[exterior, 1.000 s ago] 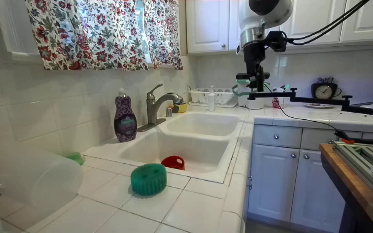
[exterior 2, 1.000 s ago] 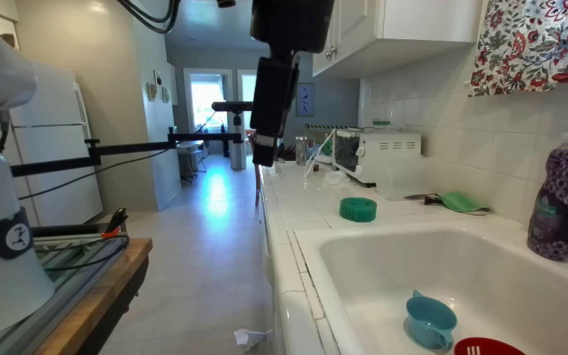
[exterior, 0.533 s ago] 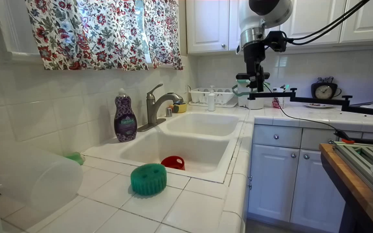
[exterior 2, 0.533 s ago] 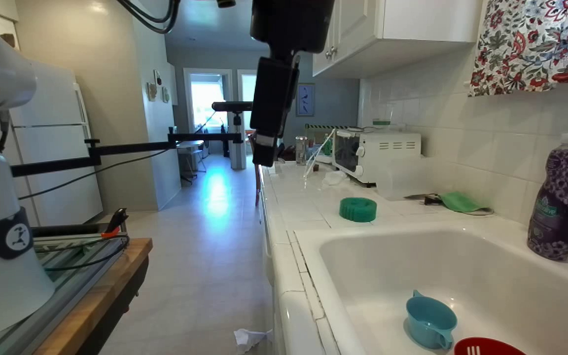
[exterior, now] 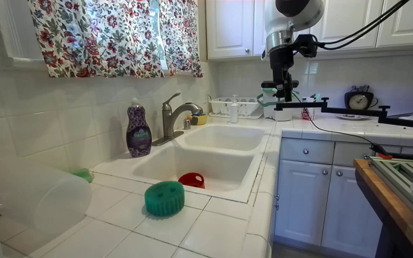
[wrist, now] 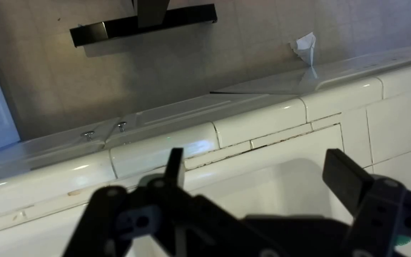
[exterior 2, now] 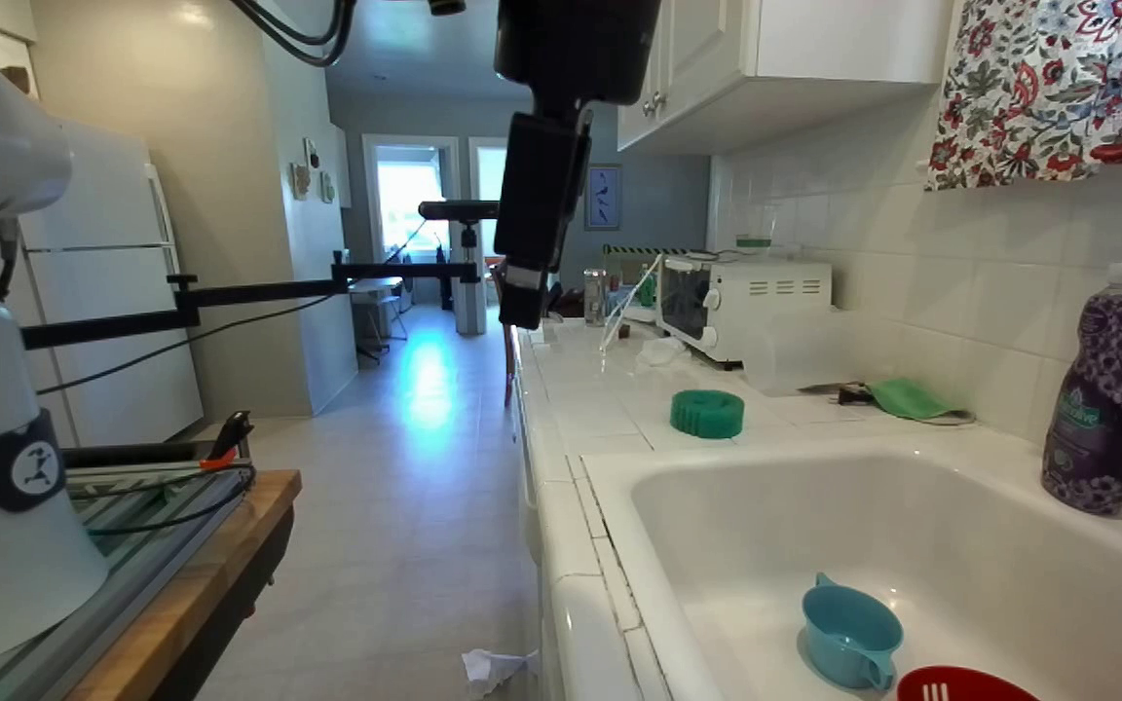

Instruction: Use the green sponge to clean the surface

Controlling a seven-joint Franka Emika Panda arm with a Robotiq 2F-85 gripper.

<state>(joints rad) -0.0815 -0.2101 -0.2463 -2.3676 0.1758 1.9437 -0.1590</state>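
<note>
The green sponge [exterior: 164,199], a round ridged teal scrubber, lies on the white tiled surface [exterior: 213,233] near the sink's corner. It also lies there in an exterior view [exterior 2: 707,415], and a sliver of it shows in the wrist view [wrist: 402,240] behind the right finger. The tiled surface also shows in the wrist view [wrist: 391,128]. My gripper [wrist: 255,166] is open, with nothing between its wide-apart fingers. It hangs high above the sink's edge, well away from the sponge, pointing down in both exterior views [exterior: 283,96] [exterior 2: 522,307].
A white double sink [exterior: 251,179] holds a red cup [exterior: 192,180] and a blue cup [exterior 2: 851,635]. A purple soap bottle [exterior: 138,129] and a faucet [exterior: 172,116] stand behind it. A translucent container [exterior: 63,200] lies near the wall. A white toaster oven [exterior 2: 766,302] stands farther along.
</note>
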